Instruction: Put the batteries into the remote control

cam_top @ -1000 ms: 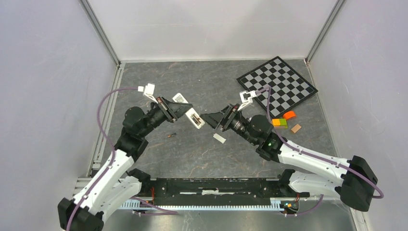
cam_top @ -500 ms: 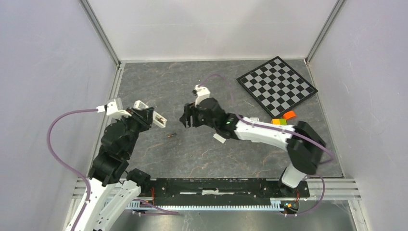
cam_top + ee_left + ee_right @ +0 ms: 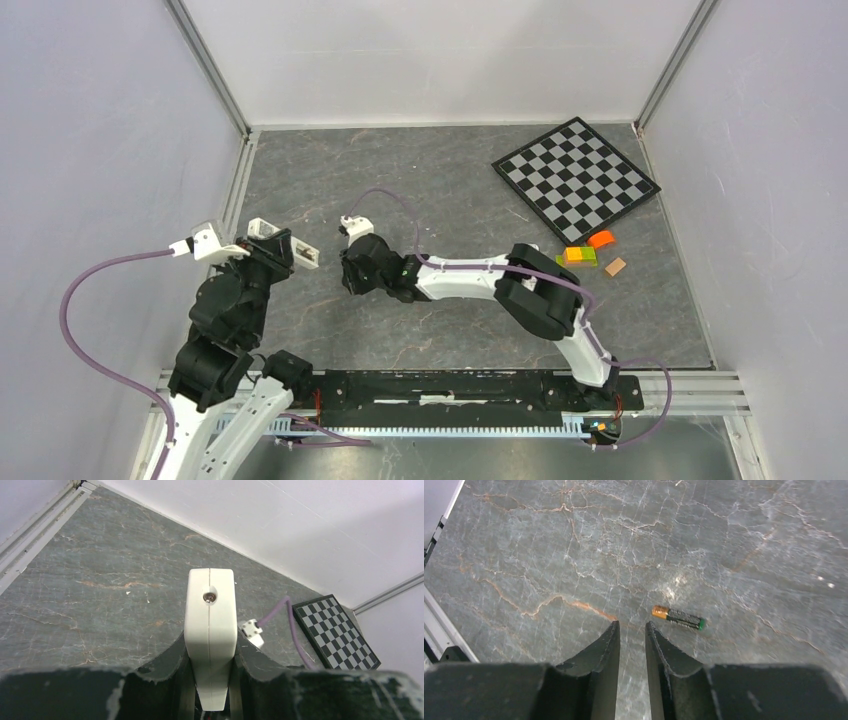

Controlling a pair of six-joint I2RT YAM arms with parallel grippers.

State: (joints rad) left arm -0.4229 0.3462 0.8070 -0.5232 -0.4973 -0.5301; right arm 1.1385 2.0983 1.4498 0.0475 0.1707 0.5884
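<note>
My left gripper is shut on the white remote control, which sticks out forward between its fingers with a small round LED at its tip; from above its white end points right. One dark battery with a brassy end and a green end lies flat on the table. It is just ahead and to the right of my right gripper, whose jaws stand a narrow gap apart with only table between them. From above, the right gripper is low over the table, right of the remote, and hides the battery.
A chessboard lies at the back right, also in the left wrist view. Small coloured blocks sit near it. The right arm stretches across the table middle, its purple cable arching above. Rails edge the left side.
The right arm has swung left across the table down to the battery, its jaws narrowing from wide open. The left arm has drawn back to the left with the remote.
</note>
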